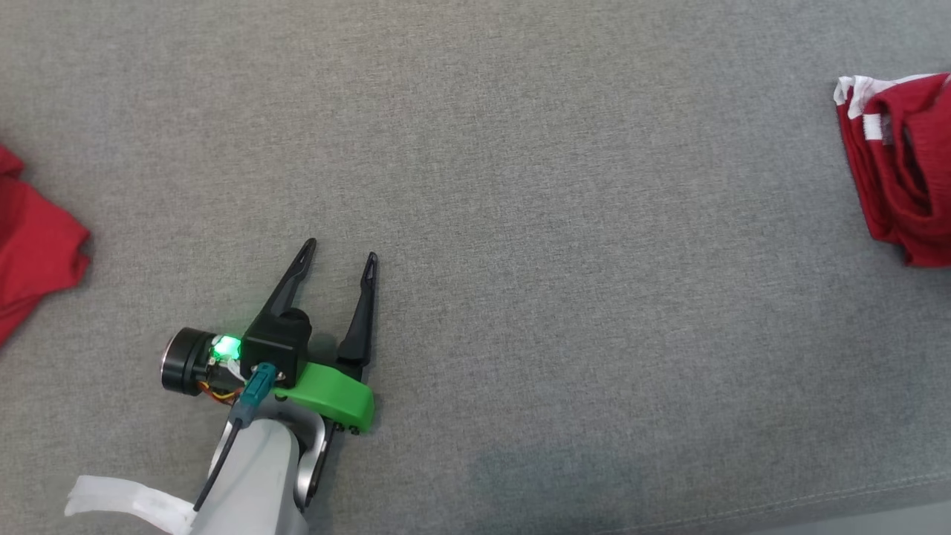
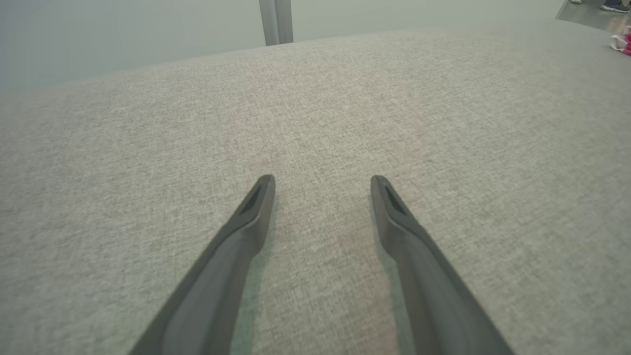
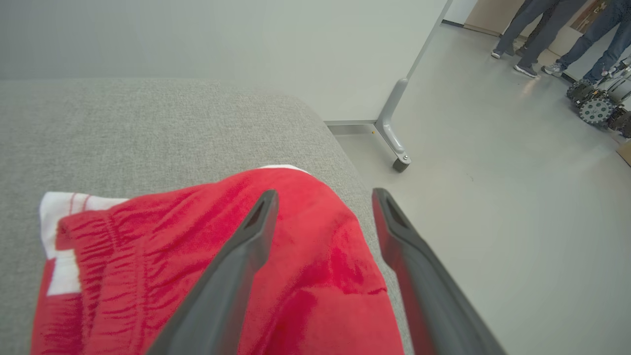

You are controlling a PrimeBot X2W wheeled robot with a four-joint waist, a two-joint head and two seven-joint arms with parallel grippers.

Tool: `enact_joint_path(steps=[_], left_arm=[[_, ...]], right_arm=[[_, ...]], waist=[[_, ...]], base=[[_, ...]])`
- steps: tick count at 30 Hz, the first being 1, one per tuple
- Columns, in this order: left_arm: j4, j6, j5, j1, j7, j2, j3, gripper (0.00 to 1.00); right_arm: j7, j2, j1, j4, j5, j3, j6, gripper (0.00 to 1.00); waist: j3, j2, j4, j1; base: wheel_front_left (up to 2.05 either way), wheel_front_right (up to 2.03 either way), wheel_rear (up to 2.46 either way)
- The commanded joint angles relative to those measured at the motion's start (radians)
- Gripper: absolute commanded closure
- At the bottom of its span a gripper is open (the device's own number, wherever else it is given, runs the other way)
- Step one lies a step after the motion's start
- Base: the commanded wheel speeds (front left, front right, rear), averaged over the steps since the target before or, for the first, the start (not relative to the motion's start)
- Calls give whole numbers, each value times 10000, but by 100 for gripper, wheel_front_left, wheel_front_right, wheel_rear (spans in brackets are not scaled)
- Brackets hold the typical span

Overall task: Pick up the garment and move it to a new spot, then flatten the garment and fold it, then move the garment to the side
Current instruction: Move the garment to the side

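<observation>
The folded red garment [image 1: 903, 171] lies at the right edge of the grey surface [image 1: 520, 186]. Its long axis seems to run from far edge to near edge, with the white-trimmed waistband [image 1: 862, 89] at the far end. The right end effector [image 3: 324, 192] hangs over it released, gripping nothing; it should lift straight up so that no fingertip snags the fold. The left end effector [image 1: 340, 249] is released over bare surface, and another red cloth [image 1: 30, 245] lies at the left edge.
</observation>
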Motion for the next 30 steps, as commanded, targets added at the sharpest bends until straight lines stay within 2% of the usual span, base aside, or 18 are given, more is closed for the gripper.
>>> enact_joint_path(steps=[1,3,6,7,11,15,23,30], left_arm=[[-56,52,-47,-72,6,33,-2,0],[-39,66,-95,10,6,21,16,0],[5,105,-208,223,6,8,84,0],[5,105,-208,223,6,8,84,0],[66,275,-421,558,4,-18,279,0],[91,367,-558,873,4,-31,404,0],[156,517,-876,1462,6,-36,643,0],[279,625,-1074,2059,4,-37,846,0]], right_arm=[[-29,168,262,-579,-547,-625,-14,0],[-29,455,411,-1251,-1011,-1061,-14,0],[-29,1078,595,-2245,-1324,-879,-14,0],[-29,1078,595,-2245,-1324,-879,-14,0],[-29,1997,1399,-3644,-701,250,-16,0],[-29,2448,2415,-4500,25,1142,-14,0],[-29,3018,4325,-4883,1089,2480,-14,0],[-29,3379,5611,-5060,1458,2857,-14,0]], waist=[[6,-1,206,0],[-181,-1,162,0],[-568,-1,89,0],[-568,-1,89,0],[-1356,-1,46,0],[-1909,-1,173,0],[-2703,-1,563,0],[-3410,-1,918,0]], base=[[0,0,0],[0,0,0],[0,0,0],[0,0,0],[0,0,0],[0,0,0],[0,0,0],[0,0,0]])
